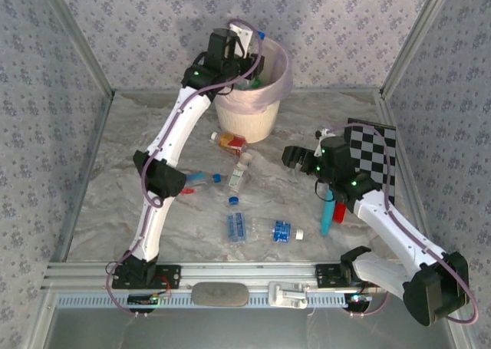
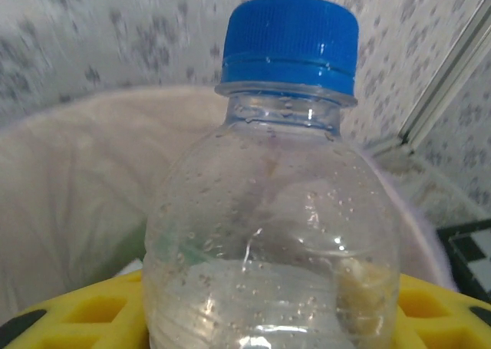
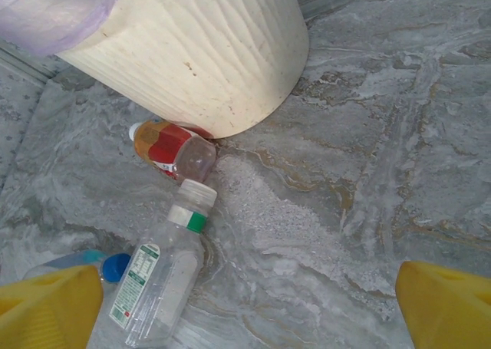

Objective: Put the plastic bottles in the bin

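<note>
My left gripper (image 1: pixel 244 42) hangs over the cream bin (image 1: pixel 247 119) with its pink liner. It is opening around a clear plastic bottle (image 2: pixel 276 211) with a blue cap (image 1: pixel 261 36), and the yellow fingers (image 2: pixel 77 318) are at its sides. Several more bottles lie on the table: an orange-red labelled one (image 1: pixel 229 139) by the bin's foot, a white-capped clear one (image 1: pixel 240 172), a blue-capped one (image 1: pixel 201 179) and two blue-labelled ones (image 1: pixel 237 226) (image 1: pixel 281 230). My right gripper (image 1: pixel 295 159) hovers open above the table, right of the white-capped bottle (image 3: pixel 165 276), nothing between its fingers (image 3: pixel 449 303).
A turquoise stick with a red object beside it lies under my right arm. The black-and-white chequered board (image 1: pixel 376 153) sits at the right. Patterned walls enclose the table on three sides.
</note>
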{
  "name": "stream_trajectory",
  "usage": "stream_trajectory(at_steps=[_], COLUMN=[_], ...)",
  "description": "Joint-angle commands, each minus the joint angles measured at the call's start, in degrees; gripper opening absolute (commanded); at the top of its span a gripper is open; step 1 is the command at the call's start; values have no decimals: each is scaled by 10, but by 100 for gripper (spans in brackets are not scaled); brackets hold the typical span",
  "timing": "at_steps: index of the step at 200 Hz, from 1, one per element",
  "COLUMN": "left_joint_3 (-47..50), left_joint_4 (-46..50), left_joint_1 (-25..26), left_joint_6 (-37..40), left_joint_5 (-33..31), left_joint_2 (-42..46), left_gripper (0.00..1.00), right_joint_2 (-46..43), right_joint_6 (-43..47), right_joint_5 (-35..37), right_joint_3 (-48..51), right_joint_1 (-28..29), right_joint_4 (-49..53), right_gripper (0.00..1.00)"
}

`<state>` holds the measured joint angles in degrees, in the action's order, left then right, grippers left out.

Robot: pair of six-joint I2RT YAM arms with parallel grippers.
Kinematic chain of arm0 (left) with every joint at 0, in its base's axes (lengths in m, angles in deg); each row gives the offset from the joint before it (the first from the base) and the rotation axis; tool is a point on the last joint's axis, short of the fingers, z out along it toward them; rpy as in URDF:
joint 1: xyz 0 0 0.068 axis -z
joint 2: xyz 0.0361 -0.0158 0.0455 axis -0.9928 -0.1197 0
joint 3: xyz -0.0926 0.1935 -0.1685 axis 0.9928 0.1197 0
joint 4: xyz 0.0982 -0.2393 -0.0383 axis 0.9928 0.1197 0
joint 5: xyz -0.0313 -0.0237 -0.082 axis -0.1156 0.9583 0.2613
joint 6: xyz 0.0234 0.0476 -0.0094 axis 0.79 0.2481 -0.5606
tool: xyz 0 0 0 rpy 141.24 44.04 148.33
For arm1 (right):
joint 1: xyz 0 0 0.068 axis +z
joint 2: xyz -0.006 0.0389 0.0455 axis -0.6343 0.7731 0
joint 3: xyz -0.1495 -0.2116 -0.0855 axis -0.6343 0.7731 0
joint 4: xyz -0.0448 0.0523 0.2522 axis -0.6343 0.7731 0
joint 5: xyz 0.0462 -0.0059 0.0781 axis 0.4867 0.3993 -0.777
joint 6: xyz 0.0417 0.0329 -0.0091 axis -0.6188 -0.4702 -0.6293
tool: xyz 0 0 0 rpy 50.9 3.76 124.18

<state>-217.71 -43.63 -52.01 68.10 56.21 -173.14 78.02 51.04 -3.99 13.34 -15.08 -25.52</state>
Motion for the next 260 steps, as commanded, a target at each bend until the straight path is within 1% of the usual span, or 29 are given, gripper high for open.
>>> stream_trajectory(at_steps=[1, 20, 51, 64, 113, 137, 161, 174, 192, 216, 235, 260], left_joint_3=[-15, -11, -11, -11, -4, 30, 131, 210, 346, 515, 624, 744], left_joint_4=[26, 28, 31, 32, 41, 36, 2, -56, -137, -238, -291, -332], left_joint_1=[-4, -4, -4, -4, -1, 6, 19, 25, 31, 32, 32, 31], left_joint_6=[0, -1, -2, -4, -12, -12, -6, -5, -14, -44, -69, -103], left_joint_5=[-1, -4, -13, -13, 5, 10, 10, 9, 6, -6, -27, -57], left_joint_2=[-3, -5, -1, 4, 40, 78, 143, 192, 266, 359, 422, 493], left_gripper=[55, 60, 79, 85, 89, 91, 92, 92, 93, 94, 95, 95], right_joint_2=[-9, -8, -7, -6, 4, 20, 36, 46, 60, 73, 78, 86], right_joint_6=[3, 3, 3, 3, -1, 21, 64, 89, 124, 163, 194, 235], right_joint_5=[10, 10, 11, 9, 4, -21, -40, -41, -44, -61, -72, -39], right_joint_3=[6, 6, 5, 5, 1, -5, -13, -23, -41, -45, -39, -35], right_joint_1=[0, 0, 0, -1, 0, 6, 33, 55, 92, 155, 212, 288], right_joint_4=[16, 15, 13, 12, 10, 10, 23, 47, 90, 122, 136, 163], right_gripper=[100, 100, 100, 100, 100, 100, 100, 100, 100, 100, 100, 100])
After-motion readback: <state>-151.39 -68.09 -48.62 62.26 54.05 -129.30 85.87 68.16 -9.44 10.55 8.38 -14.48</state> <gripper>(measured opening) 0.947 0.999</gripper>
